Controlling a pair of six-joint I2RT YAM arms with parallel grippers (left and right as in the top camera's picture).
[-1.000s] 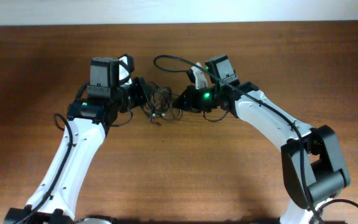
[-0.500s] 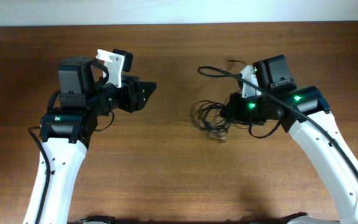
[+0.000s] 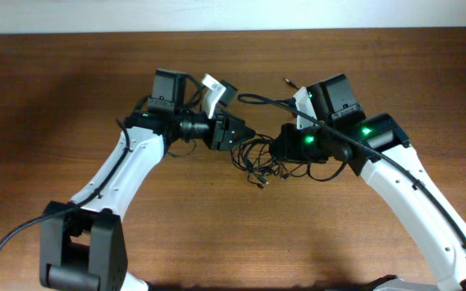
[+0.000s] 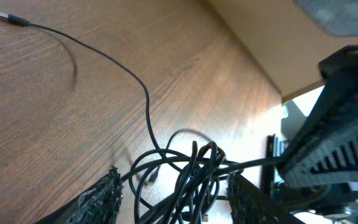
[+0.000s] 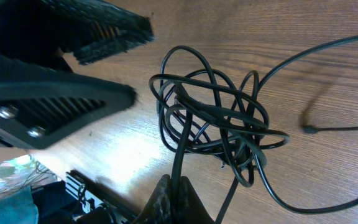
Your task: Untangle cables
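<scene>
Cables (image 5: 210, 118) tangled; right gripper (image 5: 174, 190) pinches 1 strand, left gripper (image 4: 174, 193) spread wide around the loops.

Above a brown wood-grain table (image 3: 217, 238), a loose tangle of thin black cables (image 3: 254, 158) hangs between two white, black-jointed arms that reach in from the lower corners. The left gripper (image 3: 246, 133), black and wedge-shaped, points right and meets the tangle's upper left edge, while the right gripper (image 3: 279, 149) points left at the tangle's right edge, with two green lights glowing on the arm behind it. One strand trails down from the tangle to a small plug end (image 3: 264, 183) above the wood.
</scene>
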